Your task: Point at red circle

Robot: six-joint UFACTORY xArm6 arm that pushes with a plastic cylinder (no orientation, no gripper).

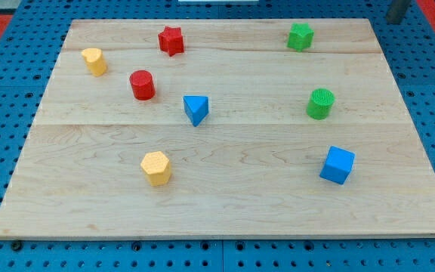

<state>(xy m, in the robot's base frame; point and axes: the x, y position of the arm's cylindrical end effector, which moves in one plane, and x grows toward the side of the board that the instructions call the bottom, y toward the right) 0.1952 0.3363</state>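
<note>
- The red circle (142,85) stands upright on the wooden bench (225,204) in the view's upper left part, apart from every other block
- Just up and to its right, near the bench's top edge, sits a red star (171,40); to the circle's left and a little higher is a yellow block (94,61) of rounded, heart-like shape
- Down and to the right of the red circle lies a blue triangle (195,109), near but not touching it
- A yellow hexagon (156,168) sits lower still, towards the view's bottom, left of centre
- On the view's right side: a green star (300,36) near the top edge, a green circle (320,103) below it, and a blue cube (337,165) lower again, all well apart from one another
- A dark object (397,10) shows at the view's top right corner, off the bench; it is my tip, up and to the right of the green star
- The arm carries no claw, so there is nothing apart or together to report
</note>
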